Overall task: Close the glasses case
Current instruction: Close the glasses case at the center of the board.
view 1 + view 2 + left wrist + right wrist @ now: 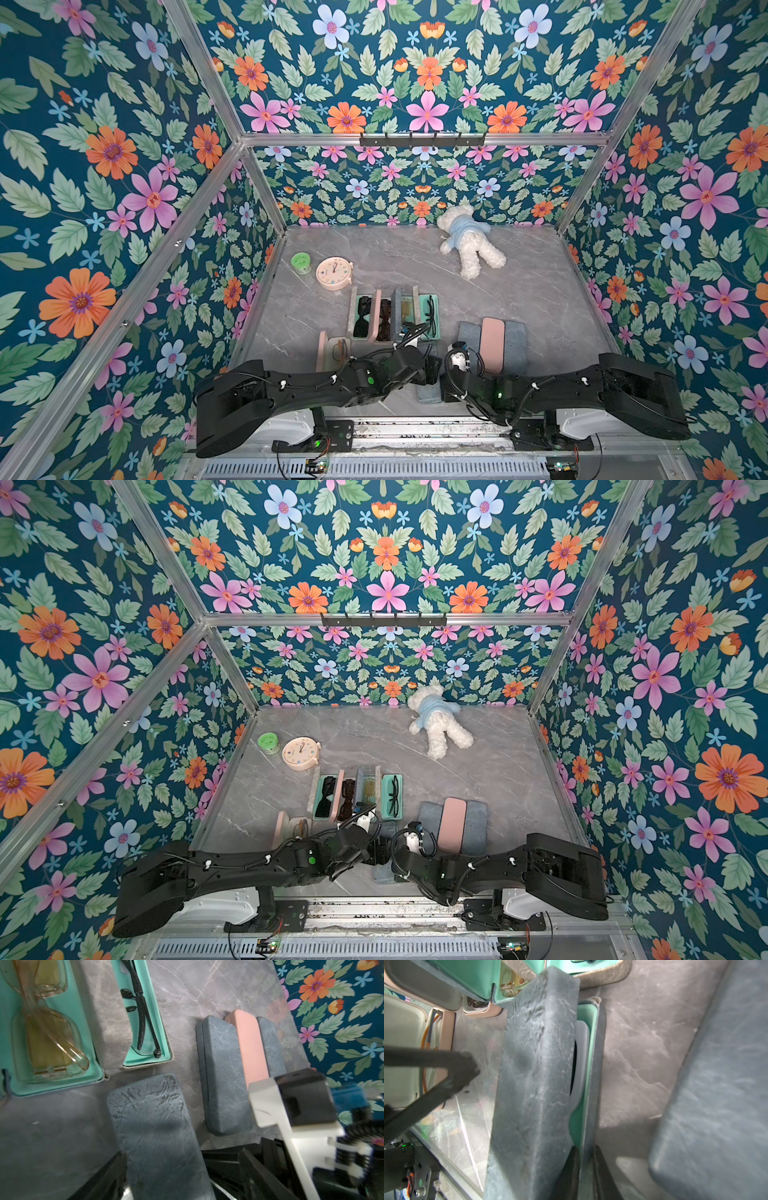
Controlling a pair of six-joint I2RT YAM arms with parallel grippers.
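The case (533, 1084), probably light and stiff, lies at the table's (519, 270) near edge with its lid ajar and the right gripper (586, 1167) pinching its base rim, so the wide-open, empty left gripper (164, 1167) should press mid-lid.

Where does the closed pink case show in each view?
Both top views: closed pink case near the front, right of centre, between two closed grey cases.
Left wrist: the pink case between those same cases.
Right wrist: not in it.
Shared landmark: the half-open grey case.
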